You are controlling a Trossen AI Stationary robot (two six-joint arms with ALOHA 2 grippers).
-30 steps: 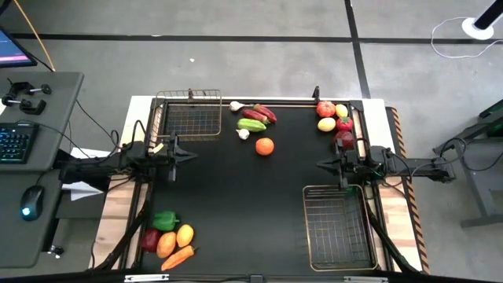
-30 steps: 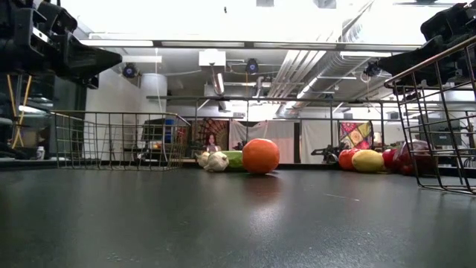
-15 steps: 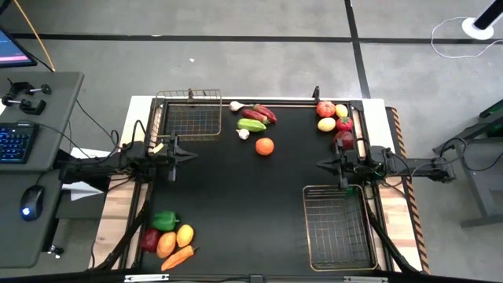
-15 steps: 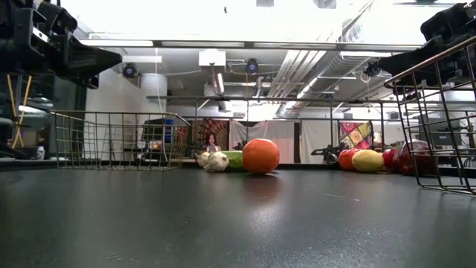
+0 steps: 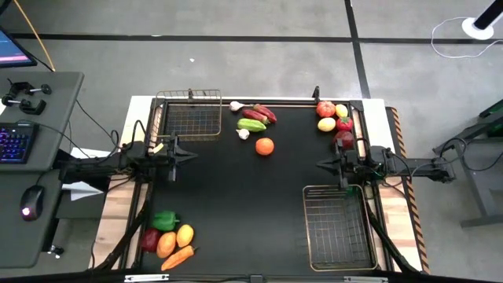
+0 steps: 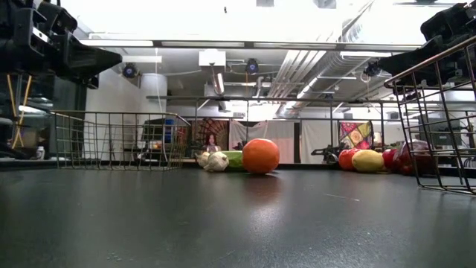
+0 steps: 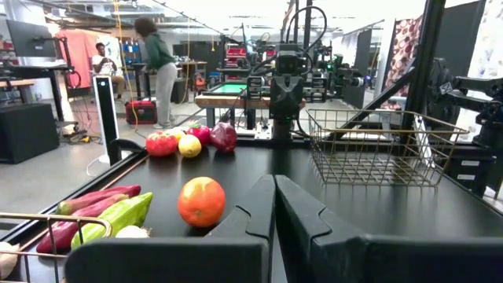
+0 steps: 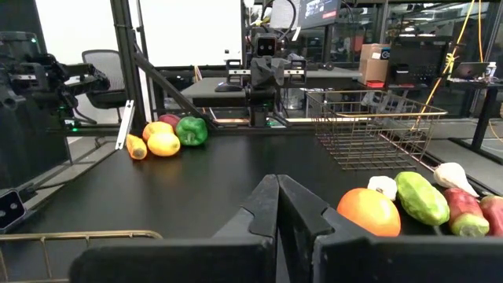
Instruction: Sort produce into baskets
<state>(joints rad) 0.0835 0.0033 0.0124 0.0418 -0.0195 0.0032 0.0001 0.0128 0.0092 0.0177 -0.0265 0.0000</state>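
The produce lies in three groups on the black table. An orange [image 5: 265, 146], a green cucumber [image 5: 251, 124], dark-red pieces [image 5: 260, 114] and white garlic [image 5: 236, 105] sit at the far middle. Apples and lemons [image 5: 334, 122] lie at the far right. A green pepper [image 5: 164, 221], a carrot [image 5: 178, 257] and others are at the near left. The smaller coppery basket [image 5: 189, 115] stands at the far left, the larger coppery one [image 5: 338, 228] at the near right. My left gripper [image 5: 194, 156] and right gripper [image 5: 318, 163] hover shut at the table's sides, pointing level at each other and holding nothing.
A desk with a keyboard [image 5: 16, 141] and a mouse [image 5: 30, 204] stands left of the table. The wide middle of the black mat [image 5: 244, 204] lies bare between the arms. People show in the room beyond [image 7: 157, 63].
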